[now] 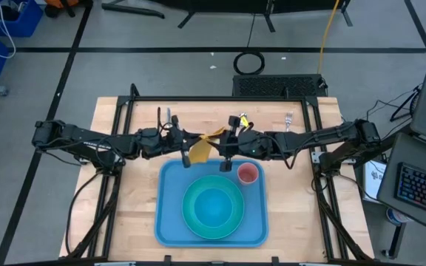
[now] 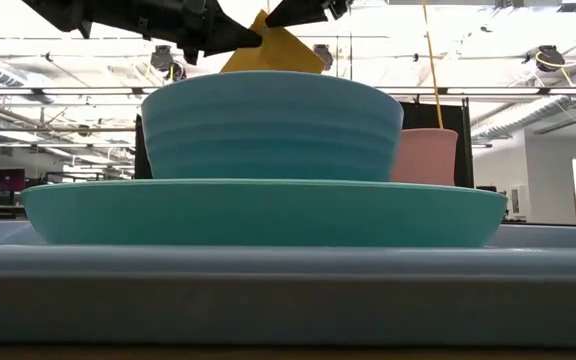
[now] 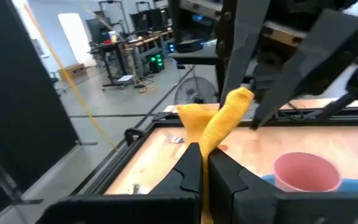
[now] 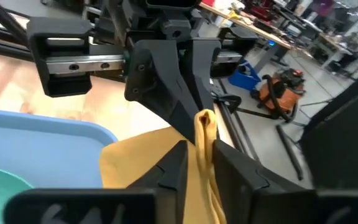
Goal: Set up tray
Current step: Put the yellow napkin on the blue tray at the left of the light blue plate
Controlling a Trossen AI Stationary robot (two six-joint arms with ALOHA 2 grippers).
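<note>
A yellow-orange napkin (image 1: 200, 148) hangs in the air above the tray's far edge, between my two grippers, which point at each other. My left gripper (image 3: 204, 154) is shut on it. My right gripper (image 4: 202, 152) is slightly open, a finger on either side of a fold of the napkin. The light-blue tray (image 1: 170, 222) lies on the table and carries a turquoise plate (image 1: 191, 218) with a bowl (image 1: 213, 205) on it. A pink cup (image 1: 248, 174) stands on the tray's far right corner. My left gripper pinches a bunched fold of the napkin (image 3: 211, 138) between its two fingers, coming level from the table's left. The napkin is lifted clear and runs slack from the fingers toward the right gripper. My right gripper: its fingers (image 4: 180, 155) flank a folded edge (image 4: 205, 127); whether they touch it I cannot tell.
A fork (image 1: 288, 118) lies on the bare wood at the table's far right, and another utensil (image 1: 167, 117) at the far left. A dark frame rail (image 1: 220, 98) runs along the table's far edge. Bare wood shows left and right of the tray.
</note>
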